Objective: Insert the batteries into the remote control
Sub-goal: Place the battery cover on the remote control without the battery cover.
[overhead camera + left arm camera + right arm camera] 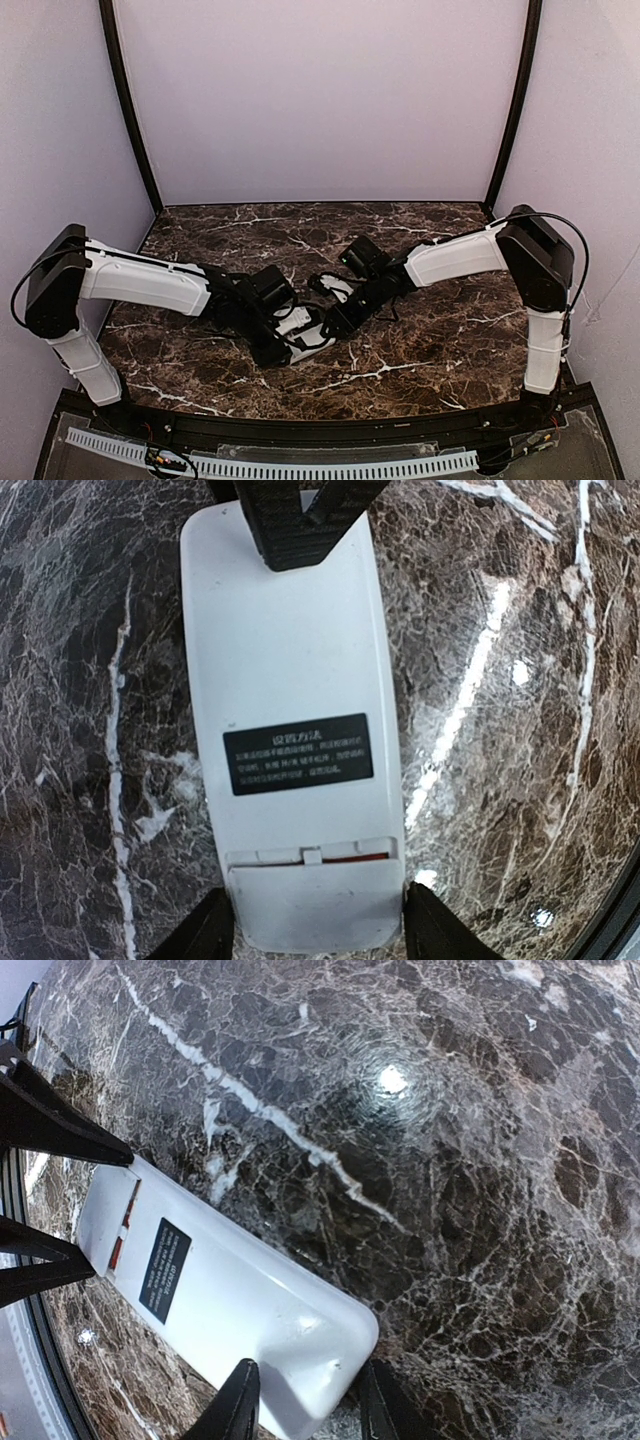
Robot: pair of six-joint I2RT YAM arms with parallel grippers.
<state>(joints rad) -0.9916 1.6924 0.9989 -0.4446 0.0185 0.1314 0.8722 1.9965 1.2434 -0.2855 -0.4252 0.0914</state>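
Left wrist: remote control [295,660] lies back-up on marble tabletop [520,730]. Left gripper [320,932] straddles cover end, grip unclear. Right gripper [305,1410] clamps opposite end. Likely light, rigid, slick plastic; hold long edges, clear of battery cover [315,910].

Dark marble table [430,340] — pale lilac walls [320,100] around.

The remote control [290,650] carries a black label [298,753] of illegible Chinese print.
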